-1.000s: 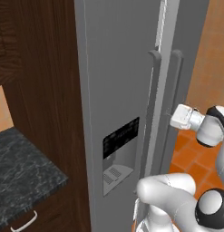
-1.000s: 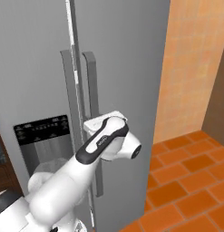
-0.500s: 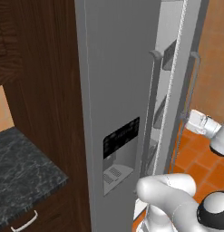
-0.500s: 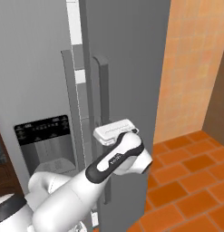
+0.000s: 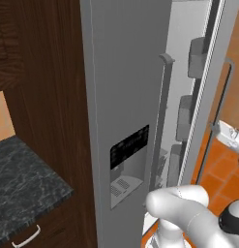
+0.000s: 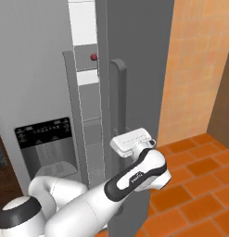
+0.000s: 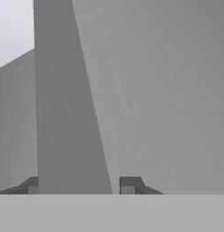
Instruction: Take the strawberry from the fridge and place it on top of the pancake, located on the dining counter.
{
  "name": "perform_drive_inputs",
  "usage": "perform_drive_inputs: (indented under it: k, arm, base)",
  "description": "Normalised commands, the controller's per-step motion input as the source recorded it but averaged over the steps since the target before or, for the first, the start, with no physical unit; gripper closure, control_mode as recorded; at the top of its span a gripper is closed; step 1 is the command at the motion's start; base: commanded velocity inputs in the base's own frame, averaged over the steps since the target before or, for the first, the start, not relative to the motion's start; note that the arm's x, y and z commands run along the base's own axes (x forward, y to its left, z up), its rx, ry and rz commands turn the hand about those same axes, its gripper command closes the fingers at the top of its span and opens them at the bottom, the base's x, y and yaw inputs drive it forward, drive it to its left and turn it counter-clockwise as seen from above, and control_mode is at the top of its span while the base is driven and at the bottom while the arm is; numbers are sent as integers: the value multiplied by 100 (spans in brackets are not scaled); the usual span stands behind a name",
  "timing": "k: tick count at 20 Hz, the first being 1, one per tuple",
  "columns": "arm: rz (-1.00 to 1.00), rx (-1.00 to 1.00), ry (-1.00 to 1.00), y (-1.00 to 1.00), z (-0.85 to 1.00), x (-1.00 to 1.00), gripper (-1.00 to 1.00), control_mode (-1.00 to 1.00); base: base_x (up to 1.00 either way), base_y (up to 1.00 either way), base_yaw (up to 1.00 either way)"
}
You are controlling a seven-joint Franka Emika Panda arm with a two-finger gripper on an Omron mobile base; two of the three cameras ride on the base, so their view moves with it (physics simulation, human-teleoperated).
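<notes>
Right fridge (image 6: 134,41) door partly open, with the tool (image 7: 79,183) at its long vertical handle (image 6: 118,99). In the hand view the 2 finger tips (image 7: 129,185) stand either side of the handle bar with a slight gap on the one side, so the tool straddles the bar; whether it presses it or has let go cannot be told. The strawberry (image 6: 93,57) shows in the right base view as a tiny red round fruit in the narrow opening between the 2 doors, high up on an inner fridge shelf, about midway back on that shelf. The left base view shows the door bins (image 5: 186,116) inside the opened door. Judged from its look, the strawberry will be very light, soft and easily bruised (also prone to roll); a gentle, narrow pinch across its middle seems best.
</notes>
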Motion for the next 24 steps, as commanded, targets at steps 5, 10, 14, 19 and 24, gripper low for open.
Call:
perform_drive_inputs:
  k: [5, 10, 14, 19, 24]
  arm:
    - [0, 0, 8, -6, -9, 0, 100, -100]
    - [0, 9, 4, -81, 0, 0, 100, -100]
    - [0, -4, 13, -7, -12, 1, -100, -100]
    - [0, 0, -9, 0, 30, -39, -100, -100]
    - [7, 0, -12, 0, 16, 1, -100, -100]
  base:
    - [0, 0, 0]
    - [0, 0, 0]
    - [0, 0, 0]
    - [0, 0, 0]
    - [0, 0, 0]
